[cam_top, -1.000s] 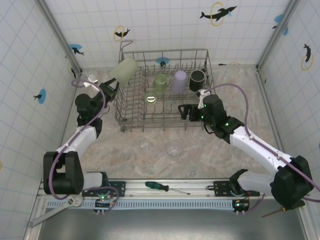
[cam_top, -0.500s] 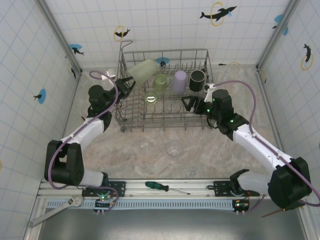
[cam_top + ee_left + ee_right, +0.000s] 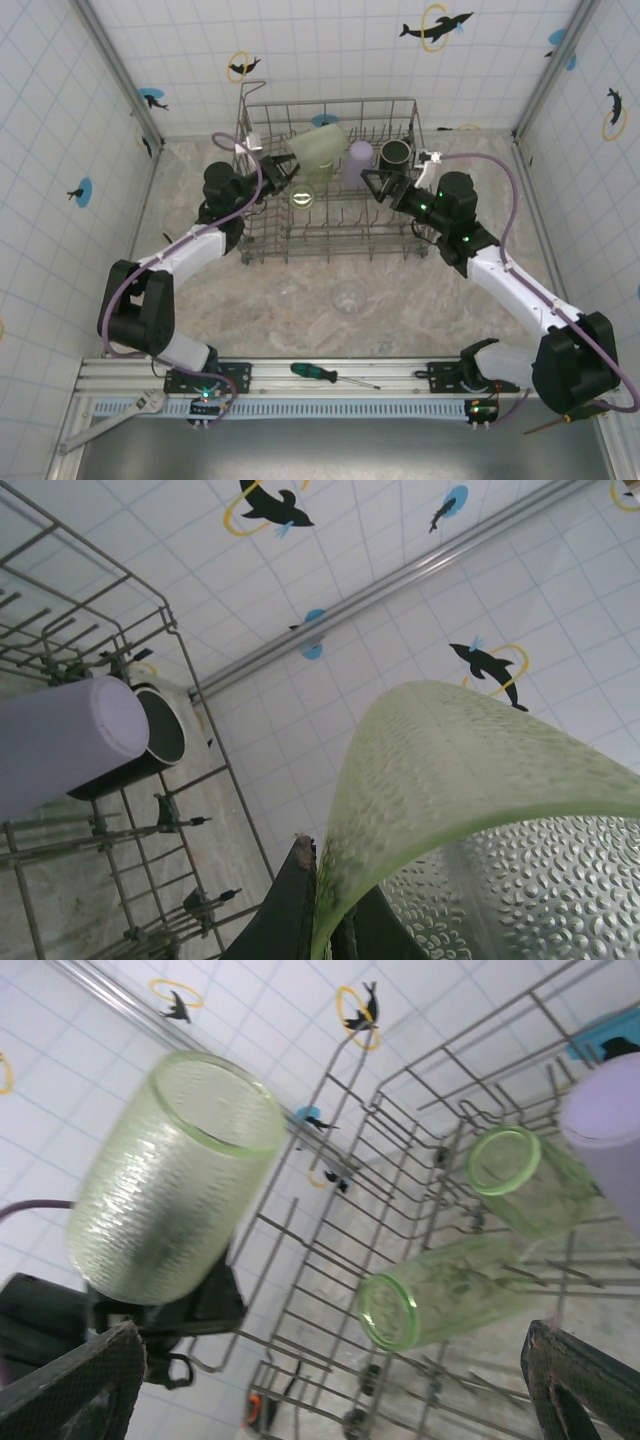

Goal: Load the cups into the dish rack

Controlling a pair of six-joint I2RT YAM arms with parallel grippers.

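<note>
**Left end effector (image 3: 283, 170) carries a green tumbler (image 3: 318, 148) over the dish rack (image 3: 300, 256).**
Its jaws are pinched tight on the tumbler's edge. The cup juts ahead of them, tilted above the rack's back rows, likely so the right end effector can take it. The right end effector (image 3: 385, 186) gapes wide and empty opposite, with the black mug (image 3: 396, 153) just beyond it.

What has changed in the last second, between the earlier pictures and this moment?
The left jaws, shut on a green cup, carried it rightward from the left edge of the dish rack to above its far row. The right jaws, open and empty, moved farther out, toward the black mug. The mug, the lilac cup and the clear cup on the table stayed put.
</note>
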